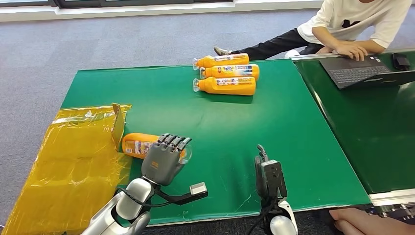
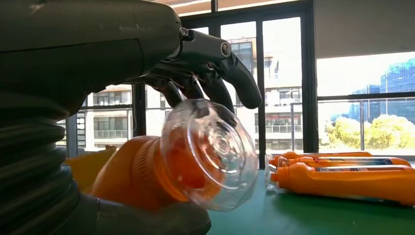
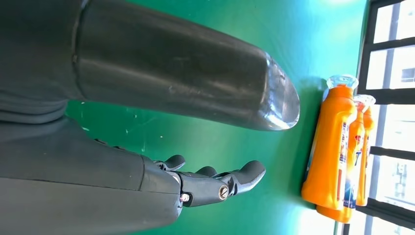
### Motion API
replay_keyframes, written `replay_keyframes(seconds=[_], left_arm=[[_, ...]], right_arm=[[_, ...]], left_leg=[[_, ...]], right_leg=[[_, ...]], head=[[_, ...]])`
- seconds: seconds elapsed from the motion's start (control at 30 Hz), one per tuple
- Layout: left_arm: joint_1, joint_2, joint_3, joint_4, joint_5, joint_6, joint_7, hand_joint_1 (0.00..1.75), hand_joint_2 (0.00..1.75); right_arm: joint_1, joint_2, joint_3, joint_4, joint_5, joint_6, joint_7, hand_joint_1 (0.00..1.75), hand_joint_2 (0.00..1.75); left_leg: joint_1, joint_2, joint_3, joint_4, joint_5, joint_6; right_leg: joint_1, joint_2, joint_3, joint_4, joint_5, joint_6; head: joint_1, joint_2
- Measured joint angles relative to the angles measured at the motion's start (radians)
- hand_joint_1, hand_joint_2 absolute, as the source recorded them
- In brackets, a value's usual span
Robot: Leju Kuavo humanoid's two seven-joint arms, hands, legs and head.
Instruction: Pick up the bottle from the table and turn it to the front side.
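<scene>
An orange bottle (image 1: pixel 137 145) with a clear cap is held on its side above the near left of the green table (image 1: pixel 220 122). My left hand (image 1: pixel 164 159) covers its cap end. In the left wrist view the dark fingers (image 2: pixel 215 73) curl over the bottle (image 2: pixel 142 176) and the thumb lies under it, so the hand grips it. My right hand (image 1: pixel 268 176) stands edge-up and open near the table's front edge, holding nothing. The right wrist view shows its fingers (image 3: pixel 210 183) spread above the green surface.
Three more orange bottles (image 1: pixel 227 73) lie side by side at the far middle. Yellow plastic sheet (image 1: pixel 73 161) and a small cardboard flap (image 1: pixel 118 125) cover the left end. A seated person (image 1: pixel 352 24) uses a laptop (image 1: pixel 362 71) at far right. Another person's hand (image 1: pixel 367 223) rests at near right.
</scene>
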Motion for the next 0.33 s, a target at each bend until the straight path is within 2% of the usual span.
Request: replay_keyframes(seconds=[0.03, 0.1, 0.17, 0.33], left_arm=[[-0.003, -0.007, -0.004, 0.011, 0.000, 0.001, 0.000, 0.30, 1.75], [-0.007, -0.016, -0.008, 0.028, 0.000, 0.001, 0.000, 0.00, 0.87], [-0.011, -0.023, -0.010, 0.041, -0.001, 0.001, 0.001, 0.00, 0.00], [-0.014, -0.040, -0.010, 0.081, -0.026, 0.007, 0.022, 0.00, 0.00]], right_arm=[[-0.002, 0.000, 0.000, 0.002, 0.000, 0.000, 0.000, 0.00, 0.00], [-0.004, 0.000, 0.000, 0.007, 0.000, 0.000, 0.000, 0.00, 0.00], [-0.006, 0.000, 0.000, 0.011, -0.001, 0.000, 0.000, 0.00, 0.00], [-0.014, 0.000, 0.001, 0.021, -0.001, -0.001, 0.003, 0.00, 0.00]], left_leg=[[0.000, 0.000, 0.000, 0.000, 0.000, 0.000], [0.000, 0.000, 0.000, 0.000, 0.000, 0.000], [0.000, 0.000, 0.000, 0.000, 0.000, 0.000], [0.000, 0.000, 0.000, 0.000, 0.000, 0.000]], right_leg=[[0.000, 0.000, 0.000, 0.000, 0.000, 0.000], [0.000, 0.000, 0.000, 0.000, 0.000, 0.000], [0.000, 0.000, 0.000, 0.000, 0.000, 0.000], [0.000, 0.001, 0.000, 0.000, 0.000, 0.000]], head=[[0.000, 0.000], [0.000, 0.000], [0.000, 0.000], [0.000, 0.000]])
